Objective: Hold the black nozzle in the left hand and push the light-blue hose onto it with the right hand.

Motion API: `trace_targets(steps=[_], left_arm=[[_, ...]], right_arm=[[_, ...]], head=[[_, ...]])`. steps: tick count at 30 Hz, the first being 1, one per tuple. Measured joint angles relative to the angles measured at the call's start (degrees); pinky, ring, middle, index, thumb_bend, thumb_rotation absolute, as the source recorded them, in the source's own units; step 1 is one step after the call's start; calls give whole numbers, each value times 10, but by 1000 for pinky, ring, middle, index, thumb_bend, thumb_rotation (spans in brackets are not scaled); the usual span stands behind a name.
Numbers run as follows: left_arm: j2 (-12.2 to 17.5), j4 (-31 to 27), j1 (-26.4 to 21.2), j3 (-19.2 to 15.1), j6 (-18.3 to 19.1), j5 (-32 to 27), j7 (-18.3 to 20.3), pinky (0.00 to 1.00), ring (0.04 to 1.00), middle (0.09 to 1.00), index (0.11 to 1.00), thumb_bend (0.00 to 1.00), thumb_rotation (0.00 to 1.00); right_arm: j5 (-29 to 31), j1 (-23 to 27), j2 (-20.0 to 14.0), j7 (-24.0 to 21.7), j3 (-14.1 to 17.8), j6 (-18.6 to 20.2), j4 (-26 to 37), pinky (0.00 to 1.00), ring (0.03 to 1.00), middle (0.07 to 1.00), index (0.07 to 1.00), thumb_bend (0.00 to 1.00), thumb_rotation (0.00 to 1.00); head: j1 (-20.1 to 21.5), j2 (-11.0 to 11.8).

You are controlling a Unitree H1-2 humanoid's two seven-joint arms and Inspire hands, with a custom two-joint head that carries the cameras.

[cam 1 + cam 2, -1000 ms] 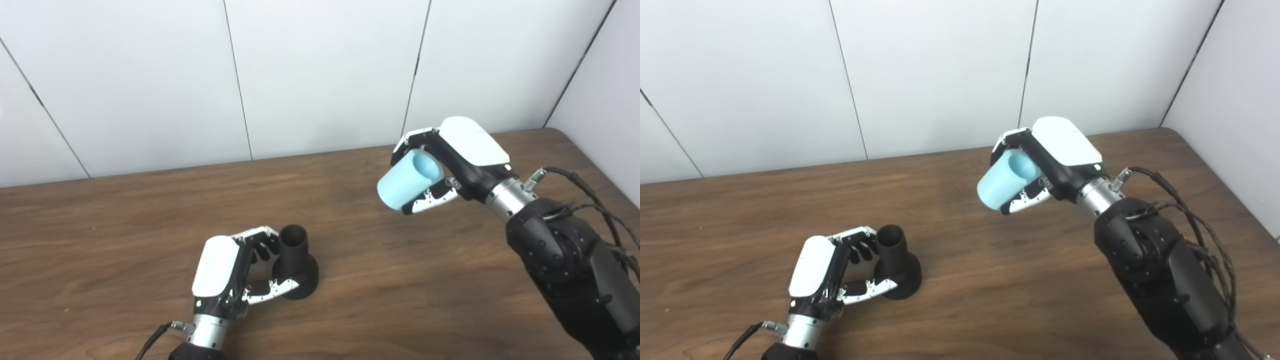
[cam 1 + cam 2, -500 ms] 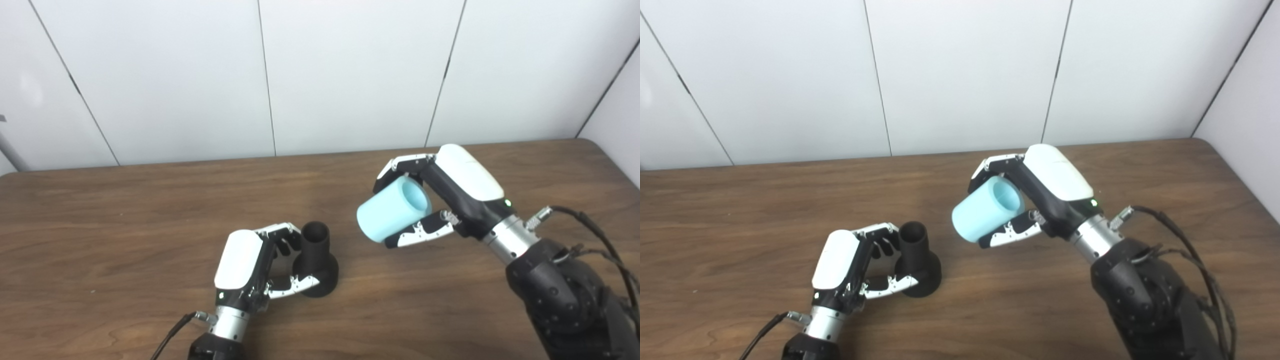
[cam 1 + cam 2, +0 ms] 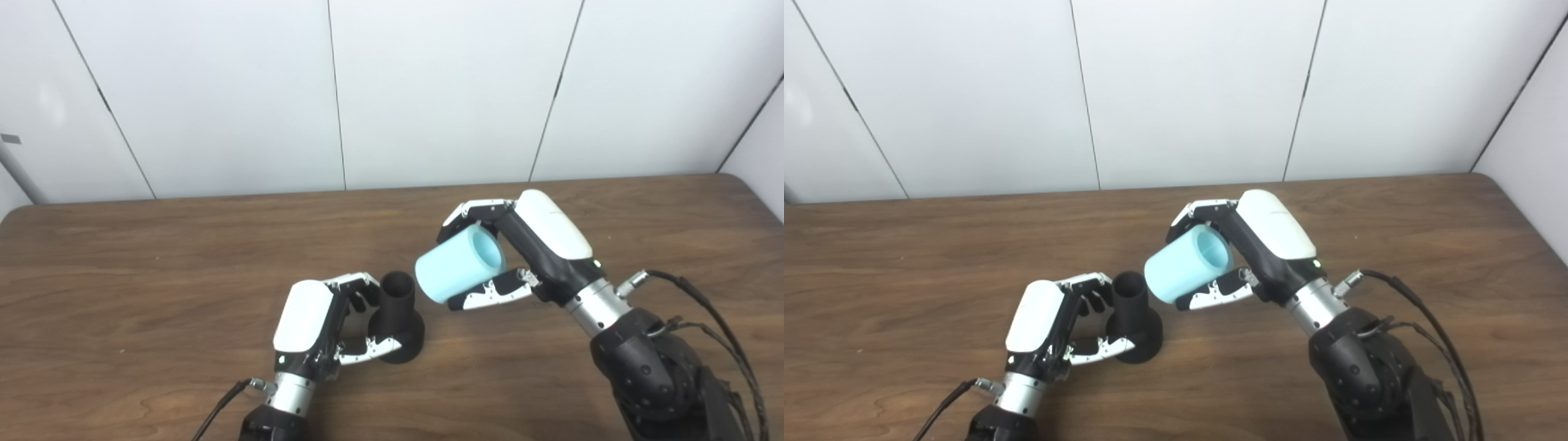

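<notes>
Table (image 3: 122, 257) bare but for our work. Our right hand (image 3: 539, 251) grips the hose (image 3: 459, 269) in the air, tilted, its lower end just beside the nozzle (image 3: 397, 318) top. Our left hand (image 3: 318, 324) is wrapped on the nozzle, which stands upright on the table. Step: bringing hose to nozzle, not yet on. Next we'd need the hose bore lined up over the nozzle mouth, then a push down.
</notes>
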State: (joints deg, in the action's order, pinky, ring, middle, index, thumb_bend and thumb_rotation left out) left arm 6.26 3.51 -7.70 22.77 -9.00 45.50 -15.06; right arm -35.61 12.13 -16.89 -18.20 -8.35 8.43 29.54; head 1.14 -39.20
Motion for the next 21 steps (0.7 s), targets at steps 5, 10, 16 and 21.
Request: trace_targets(steps=[5, 10, 16, 21], left_arm=[[-1, 0, 0, 1, 1, 0, 0, 355, 441, 508, 481, 477, 0], [-1, 0, 0, 3, 8, 4, 2, 355, 445, 512, 478, 477, 0], [-4, 0, 0, 6, 15, 7, 3, 357, 450, 510, 474, 477, 0], [-5, 0, 0, 8, 17, 7, 6, 357, 448, 509, 477, 477, 0]], right_arm=[[1, -2, 3, 0, -3, 0, 0, 322, 393, 511, 510, 496, 0], [3, -2, 10, 0, -5, 0, -3, 327, 392, 510, 508, 496, 0], [1, 3, 9, 0, -5, 0, -18, 332, 389, 505, 515, 496, 0], [1, 13, 9, 0, -5, 0, -18, 324, 391, 509, 515, 496, 0]], head=[[0, 0], [-5, -3], [-10, -4], [-11, -5]])
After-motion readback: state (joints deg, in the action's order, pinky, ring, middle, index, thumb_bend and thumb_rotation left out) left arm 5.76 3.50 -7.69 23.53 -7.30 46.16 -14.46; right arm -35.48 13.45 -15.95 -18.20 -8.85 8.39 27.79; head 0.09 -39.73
